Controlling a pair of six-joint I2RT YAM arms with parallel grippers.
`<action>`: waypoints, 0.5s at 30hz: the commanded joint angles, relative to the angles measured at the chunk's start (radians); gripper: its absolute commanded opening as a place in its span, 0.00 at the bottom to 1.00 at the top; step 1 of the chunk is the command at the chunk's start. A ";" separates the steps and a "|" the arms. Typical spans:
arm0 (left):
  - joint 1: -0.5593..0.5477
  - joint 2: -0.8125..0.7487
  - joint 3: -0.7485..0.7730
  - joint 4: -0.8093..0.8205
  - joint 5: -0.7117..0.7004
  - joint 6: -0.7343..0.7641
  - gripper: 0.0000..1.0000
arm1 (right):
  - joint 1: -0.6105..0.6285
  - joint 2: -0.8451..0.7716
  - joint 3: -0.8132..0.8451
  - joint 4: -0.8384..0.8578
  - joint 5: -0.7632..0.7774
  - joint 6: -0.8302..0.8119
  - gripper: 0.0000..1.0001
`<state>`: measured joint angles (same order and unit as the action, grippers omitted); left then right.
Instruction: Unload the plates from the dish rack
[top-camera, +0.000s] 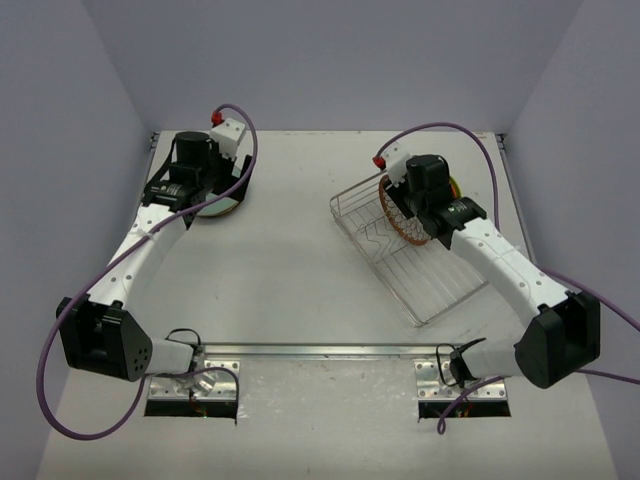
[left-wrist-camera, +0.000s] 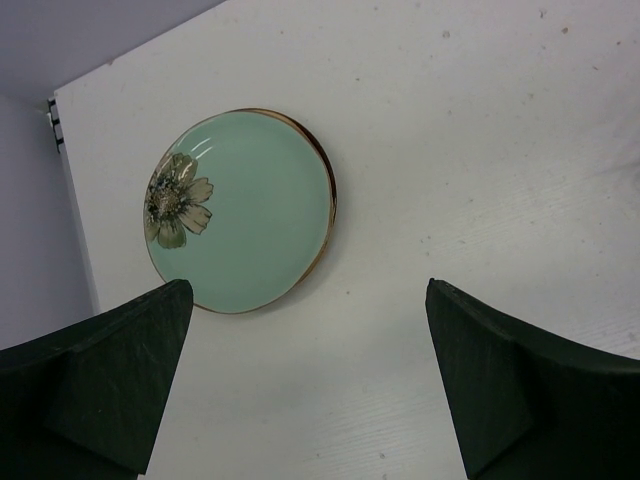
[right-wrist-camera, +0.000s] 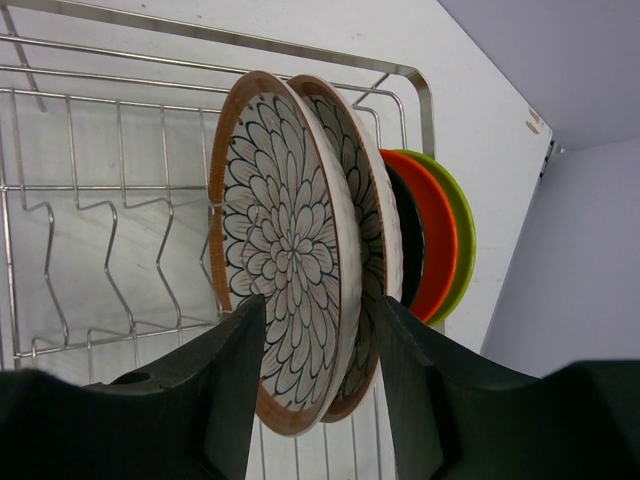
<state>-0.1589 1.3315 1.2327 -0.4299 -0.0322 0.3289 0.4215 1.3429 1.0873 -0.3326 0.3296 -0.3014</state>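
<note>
Ceramic, I'd guess: stiff, slick, chippy, so pinch the rim.
Right gripper (right-wrist-camera: 320, 325) spread around two patterned plates (right-wrist-camera: 285, 250) upright in the dish rack (right-wrist-camera: 200, 30), 2 o'clock; left gripper (left-wrist-camera: 310, 330) spread over green plate (left-wrist-camera: 250, 210), 10 o'clock.

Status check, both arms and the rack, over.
Left gripper open, over pale green plate flat on table. Right gripper straddling two patterned plates upright in dish rack, grip unconfirmed. Black, orange, lime plates racked behind; nothing blocking.
</note>
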 joint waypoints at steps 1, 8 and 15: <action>-0.011 -0.006 0.033 0.033 -0.017 -0.015 1.00 | 0.008 0.017 -0.008 0.086 0.062 -0.047 0.49; -0.013 0.006 0.049 0.032 -0.016 -0.017 1.00 | 0.008 0.074 -0.016 0.110 0.075 -0.067 0.47; -0.013 0.008 0.057 0.029 -0.017 -0.016 1.00 | 0.008 0.154 -0.030 0.125 0.066 -0.045 0.47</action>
<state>-0.1589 1.3445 1.2385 -0.4305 -0.0448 0.3237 0.4263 1.4530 1.0771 -0.2512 0.3956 -0.3588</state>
